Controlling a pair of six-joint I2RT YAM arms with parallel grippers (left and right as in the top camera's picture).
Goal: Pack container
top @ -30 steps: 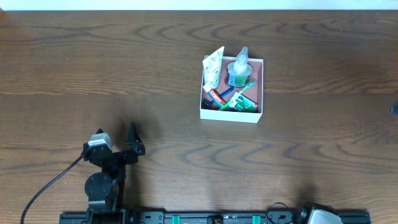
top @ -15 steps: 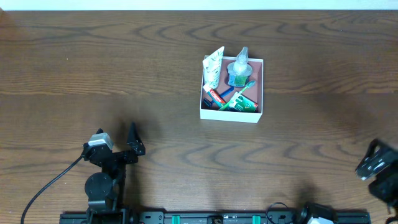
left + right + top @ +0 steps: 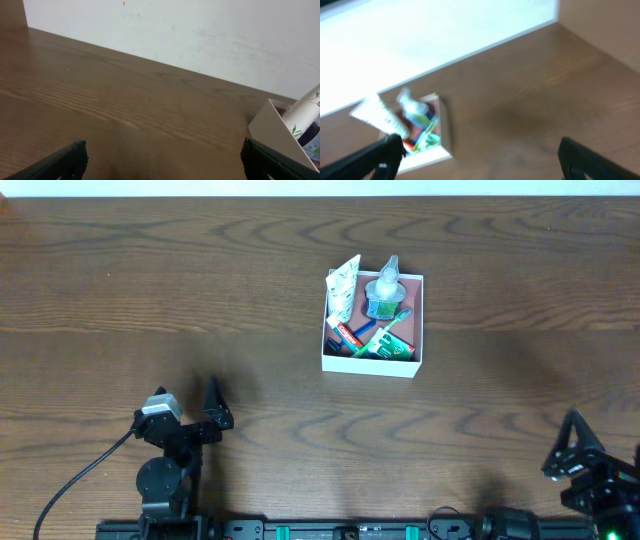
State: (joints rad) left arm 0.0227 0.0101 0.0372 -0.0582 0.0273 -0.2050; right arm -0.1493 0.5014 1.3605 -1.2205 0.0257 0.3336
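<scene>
At lower left, my left gripper (image 3: 218, 406) sits near the front edge of the wooden table (image 3: 120, 280), fingers spread wide and holding nothing. Right of centre, well apart from both arms, stands the container (image 3: 370, 364). It holds a white tube (image 3: 343, 285), a clear bottle (image 3: 383, 288), a red toothpaste tube (image 3: 345, 333) and a green toothbrush (image 3: 388, 338). At lower right, my right gripper (image 3: 570, 450) has just swung back into view from off the right side. It is high above the table, spread wide and empty, and its camera picture is blurred. I judge the packing finished and the left arm parked, with the right still moving.
</scene>
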